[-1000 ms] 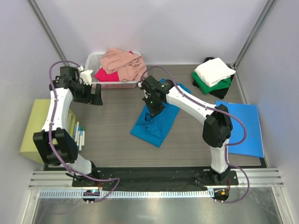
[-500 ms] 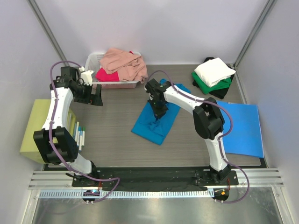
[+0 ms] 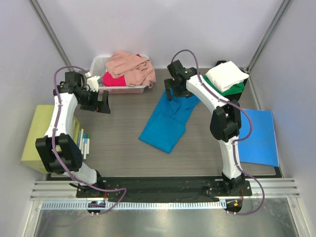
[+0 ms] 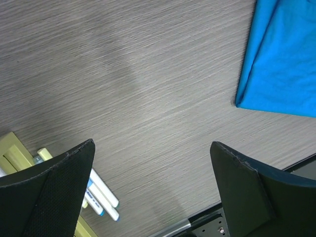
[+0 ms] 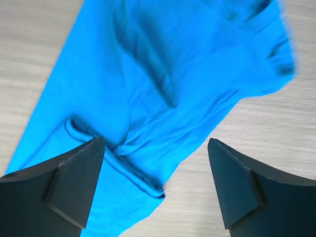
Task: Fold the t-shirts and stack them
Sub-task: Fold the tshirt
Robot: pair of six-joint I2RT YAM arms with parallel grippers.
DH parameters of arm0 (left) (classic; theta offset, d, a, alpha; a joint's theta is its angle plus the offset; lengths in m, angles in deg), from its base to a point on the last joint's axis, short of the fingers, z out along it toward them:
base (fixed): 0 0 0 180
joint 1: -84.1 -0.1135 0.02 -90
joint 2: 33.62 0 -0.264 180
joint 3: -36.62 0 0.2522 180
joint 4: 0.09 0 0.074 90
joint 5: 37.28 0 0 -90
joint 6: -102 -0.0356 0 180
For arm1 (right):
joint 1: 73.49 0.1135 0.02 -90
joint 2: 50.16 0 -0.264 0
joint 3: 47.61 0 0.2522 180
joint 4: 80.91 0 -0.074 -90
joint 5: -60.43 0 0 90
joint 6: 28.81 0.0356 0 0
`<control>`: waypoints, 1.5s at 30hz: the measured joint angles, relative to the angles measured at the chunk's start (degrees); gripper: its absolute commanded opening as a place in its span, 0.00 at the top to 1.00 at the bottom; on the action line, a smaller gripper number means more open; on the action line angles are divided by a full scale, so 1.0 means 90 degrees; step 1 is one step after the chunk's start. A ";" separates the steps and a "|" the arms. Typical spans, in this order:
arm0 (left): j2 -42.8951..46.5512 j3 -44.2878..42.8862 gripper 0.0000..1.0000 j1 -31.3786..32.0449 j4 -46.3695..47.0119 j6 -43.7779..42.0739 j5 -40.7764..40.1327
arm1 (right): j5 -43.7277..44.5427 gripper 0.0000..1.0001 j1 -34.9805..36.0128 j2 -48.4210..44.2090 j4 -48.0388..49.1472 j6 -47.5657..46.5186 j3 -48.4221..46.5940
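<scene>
The teal-blue t-shirt [image 3: 168, 121] lies partly folded as a long strip in the middle of the table, wrinkled at its far end [image 5: 148, 84]. My right gripper [image 3: 171, 93] [image 5: 155, 143] hovers open over that far end, holding nothing. My left gripper [image 3: 101, 103] [image 4: 152, 144] hangs open and empty over bare table at the left; the teal shirt's edge [image 4: 281, 64] is off to its right. The salmon pink shirt [image 3: 131, 66] and the magenta-red one [image 3: 111, 79] are heaped in a white basket [image 3: 98, 63]. At the back right, the white shirt [image 3: 226, 75] lies folded on the green [image 3: 223, 91] and black [image 3: 233, 98] ones.
A flat blue sheet [image 3: 259, 136] lies at the right edge. A yellow-green block [image 3: 37, 138] stands at the left edge with markers [image 3: 85, 143] [image 4: 101, 195] beside it. The arm bases' black plate [image 3: 163, 185] runs along the near edge.
My right gripper opened, let go of the teal shirt, and moved toward the back of the table. The shirt now lies smoother in its near part. The left arm barely moved.
</scene>
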 measured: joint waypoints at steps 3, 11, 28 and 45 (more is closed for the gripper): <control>0.0000 0.0007 0.00 0.0000 -0.0029 -0.0002 0.0051 | 0.0160 0.04 0.0010 -0.0002 -0.0017 0.0061 -0.0228; -0.0017 0.0012 0.00 0.0058 -0.0075 0.0053 0.0340 | -0.1518 0.09 0.0245 -0.1175 0.0697 0.0619 0.1540; -0.2093 -0.0401 0.00 0.3633 -0.0083 0.0308 -0.0090 | -0.2764 0.14 0.0379 -0.3298 0.2499 0.2006 0.5442; -0.2531 -0.0143 0.00 0.4337 -0.0073 0.0386 -0.0262 | -0.4396 0.15 -0.0731 -0.1885 0.4109 0.2900 0.5544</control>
